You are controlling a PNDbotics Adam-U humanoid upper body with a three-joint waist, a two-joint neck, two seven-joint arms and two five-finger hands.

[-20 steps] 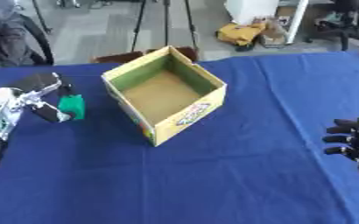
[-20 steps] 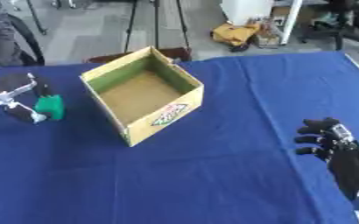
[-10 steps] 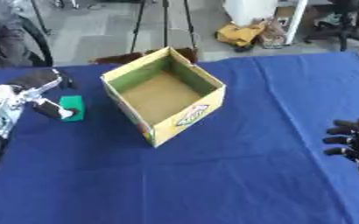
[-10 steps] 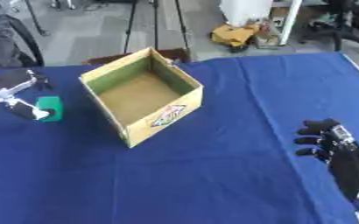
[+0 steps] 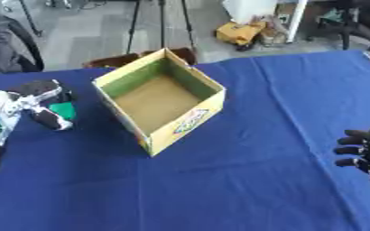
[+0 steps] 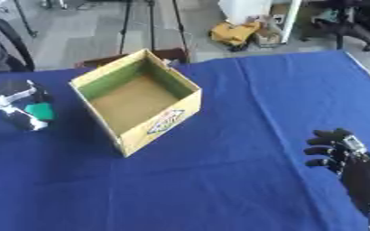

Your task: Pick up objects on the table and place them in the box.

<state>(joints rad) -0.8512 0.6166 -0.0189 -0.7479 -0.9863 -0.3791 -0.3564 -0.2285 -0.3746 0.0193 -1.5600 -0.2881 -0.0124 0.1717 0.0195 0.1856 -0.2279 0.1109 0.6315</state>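
Now the left hand [image 5: 32,103] sits at the left edge of the blue worktop [image 5: 243,171] with its fingers spread around the small green object [image 5: 62,110], which rests on the cloth just beside the thumb. A second ago the object stood out clearly at the fingertips; since then the fingers have come partly over it and the green piece shows less plainly against the cloth. Whether the fingers touch it at this instant is hard to tell, but they do not appear curled round it, so the grasp seems not yet made or has slipped.

Well to the right of the object stands the yellow cardboard box [image 5: 209,103], open-topped, its brown floor bare. At the near right edge the right hand [image 6: 336,151] rests idle, its dark fingers relaxed and slightly bent, holding nothing, much as it did before.

For the task, the pick-up likely needs another closing of the left hand on the green object before any carry rightward to the box.
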